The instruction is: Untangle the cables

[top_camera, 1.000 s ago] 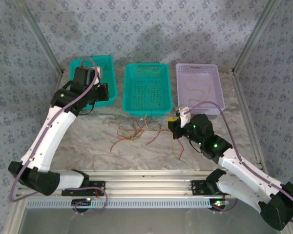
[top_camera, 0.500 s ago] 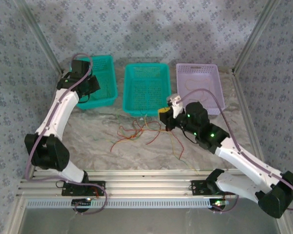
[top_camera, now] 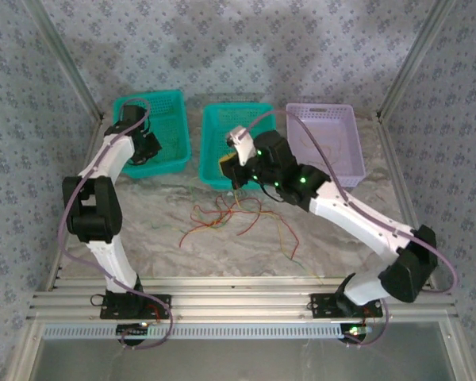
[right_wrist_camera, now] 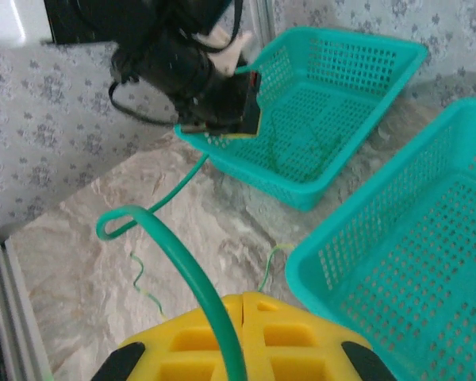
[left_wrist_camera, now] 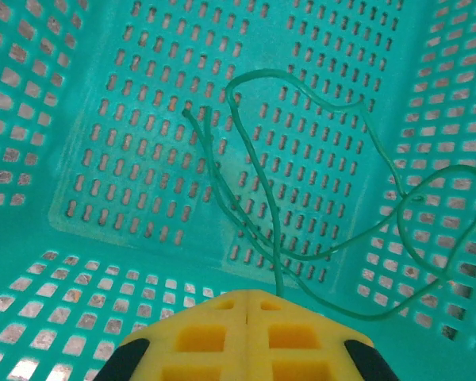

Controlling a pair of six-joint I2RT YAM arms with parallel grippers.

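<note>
**Green cable in the right jaws, its basket away to their left**

The right jaws are together and clamped on a green cable [right_wrist_camera: 198, 287]. It comes out of the seam between them, bends in a hook, and its thin far part points ahead toward the left teal basket [right_wrist_camera: 341, 87]. So the long axis of this cable runs from the jaws forward and to their left.

Seen from above, the right jaws hang over the near wall of the middle teal basket [top_camera: 258, 135]. The tangle of cables [top_camera: 230, 216], red, orange and green, lies on the desk [top_camera: 159, 230] just behind and below them. Whether the held cable is already free of the tangle, I cannot tell.

The left jaws are inside the left teal basket, also together. A second green cable [left_wrist_camera: 289, 71] rises from the basket floor to their tip and seems pinched there. The rest of it lies in loose loops ahead of them.

To the right of the right jaws stands a lilac basket [top_camera: 355, 135] with a cream cable [top_camera: 321, 147] in it.

In my judgement the held cable belongs with the other green one, so the coming move goes leftward. The left arm [top_camera: 103, 171] is nearer to that basket and occupies it. The right arm [top_camera: 357, 218] is nearer to the tangle. If both come together there, the two green cables could cross.

I can read no brand, label or writing.
</note>
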